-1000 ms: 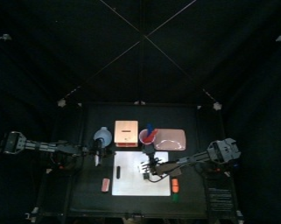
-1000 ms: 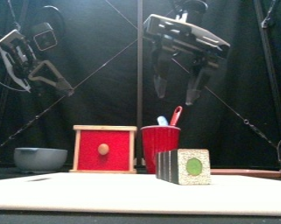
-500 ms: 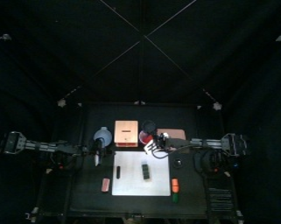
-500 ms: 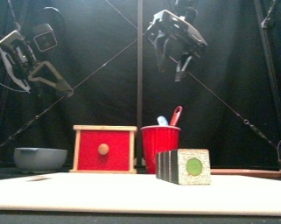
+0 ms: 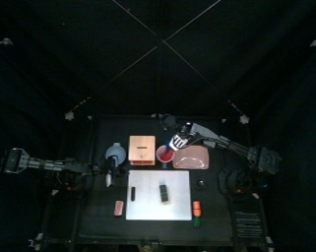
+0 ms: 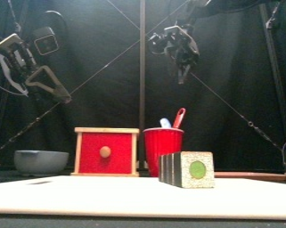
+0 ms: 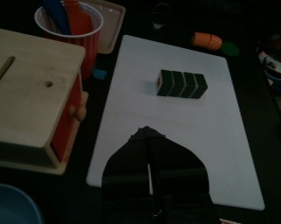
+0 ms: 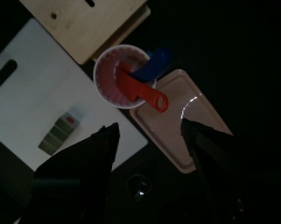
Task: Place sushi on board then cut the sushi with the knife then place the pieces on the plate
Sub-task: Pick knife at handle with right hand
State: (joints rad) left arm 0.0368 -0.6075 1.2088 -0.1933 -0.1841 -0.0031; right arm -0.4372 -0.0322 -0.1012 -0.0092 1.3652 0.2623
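Setting: small black table ringed by black curtains; the table fills the lower half of the top view.

1. White cutting board: flat, lower centre of the top view; spans the bottom of the front view.
2. Sushi roll: dark green blocks, whole, with a green-centred end face. It lies on the board near its middle, just right of centre in the front view.
3. Red cup: upright behind the board, centre of the front view. It holds a blue knife and a red knife, both untouched.
4. Wooden box: red drawer front, immediately left of the cup.
5. Blue-grey bowl: far left, low in the front view.
6. Pink tray: right of the cup, behind the board's right end.
7. Orange toy: on the table beside the board's right edge.
8. Right gripper: high in the upper centre of the front view, above the cup. Its jaws are spread apart and hold nothing.
9. Left gripper: raised at the upper left of the front view. Its jaws are pressed together and empty.
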